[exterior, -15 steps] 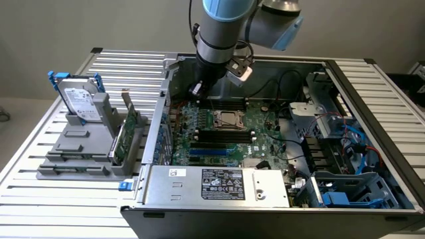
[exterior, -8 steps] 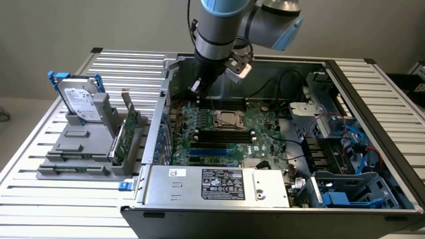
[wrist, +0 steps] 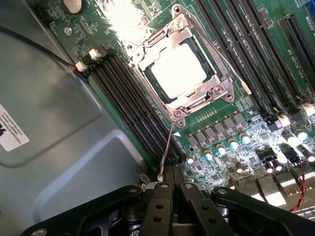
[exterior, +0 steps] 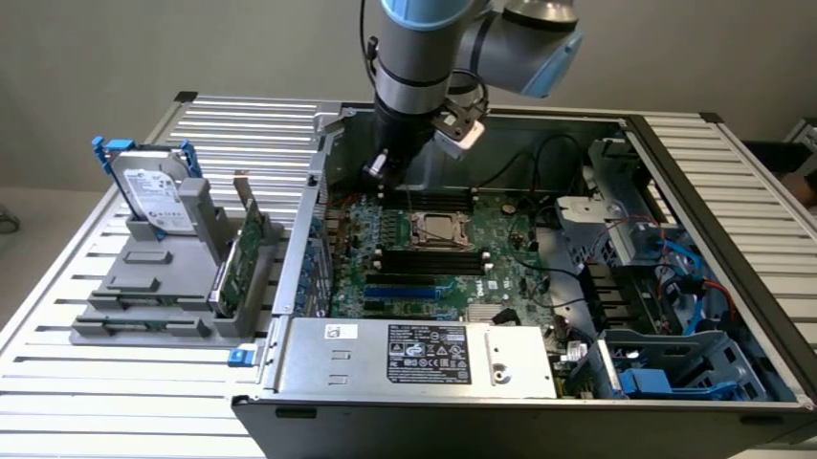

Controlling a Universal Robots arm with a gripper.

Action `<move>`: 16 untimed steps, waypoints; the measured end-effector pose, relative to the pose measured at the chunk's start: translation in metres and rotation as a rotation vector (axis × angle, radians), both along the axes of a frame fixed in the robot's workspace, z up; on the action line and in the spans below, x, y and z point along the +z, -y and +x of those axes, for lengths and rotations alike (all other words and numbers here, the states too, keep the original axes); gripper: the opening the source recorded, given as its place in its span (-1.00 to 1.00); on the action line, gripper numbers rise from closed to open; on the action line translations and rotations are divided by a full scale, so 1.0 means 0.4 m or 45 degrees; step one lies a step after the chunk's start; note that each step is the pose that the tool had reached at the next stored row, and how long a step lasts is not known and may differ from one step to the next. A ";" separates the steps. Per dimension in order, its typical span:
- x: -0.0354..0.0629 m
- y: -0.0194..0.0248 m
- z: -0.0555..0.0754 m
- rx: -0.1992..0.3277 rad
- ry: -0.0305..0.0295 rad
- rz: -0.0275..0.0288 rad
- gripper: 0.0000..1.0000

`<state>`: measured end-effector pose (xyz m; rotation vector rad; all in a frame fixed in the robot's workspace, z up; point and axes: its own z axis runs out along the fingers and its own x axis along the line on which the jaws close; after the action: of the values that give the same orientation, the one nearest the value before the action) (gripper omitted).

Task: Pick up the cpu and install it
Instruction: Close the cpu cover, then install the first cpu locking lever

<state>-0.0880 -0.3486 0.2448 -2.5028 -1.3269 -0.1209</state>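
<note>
1. I see the cpu [wrist: 178, 70] lying flat in the socket [wrist: 222, 86] on the motherboard [wrist: 231, 132].
2. My hand [wrist: 173, 171] is pressed together, holding nothing.
3. It hangs near the socket, its tips beside the thin lever [wrist: 167, 147].

Slatted metal tabletop [exterior: 77, 382], open computer case [exterior: 511, 430] lying on it. Inside: green motherboard [exterior: 511, 277] with black memory slots [exterior: 428, 258] across its middle; silver power supply [exterior: 332, 368] with a dark label along the near wall; blue cables [exterior: 690, 277] at the exterior view's right. Outside the case, at the exterior view's left: grey stand [exterior: 153, 287] carrying a hard drive [exterior: 151, 196] upright in blue brackets at its far end, and a green card [exterior: 249, 253] on edge beside the case wall. Wrist view: memory slots [wrist: 133, 113], a row of capacitors [wrist: 221, 147], and a white label [wrist: 10, 128] on grey sheet metal.
</note>
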 end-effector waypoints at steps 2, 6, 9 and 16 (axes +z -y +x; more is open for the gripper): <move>0.000 0.000 0.000 -0.007 0.0161 0.0000 -0.79; 0.000 0.000 0.002 -0.016 0.0572 0.0001 -0.79; 0.000 0.000 0.005 -0.019 0.0992 0.0004 -0.79; -0.001 0.000 0.006 -0.032 0.1915 0.0003 -0.79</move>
<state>-0.0856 -0.3485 0.2445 -2.5541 -1.3513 -0.3207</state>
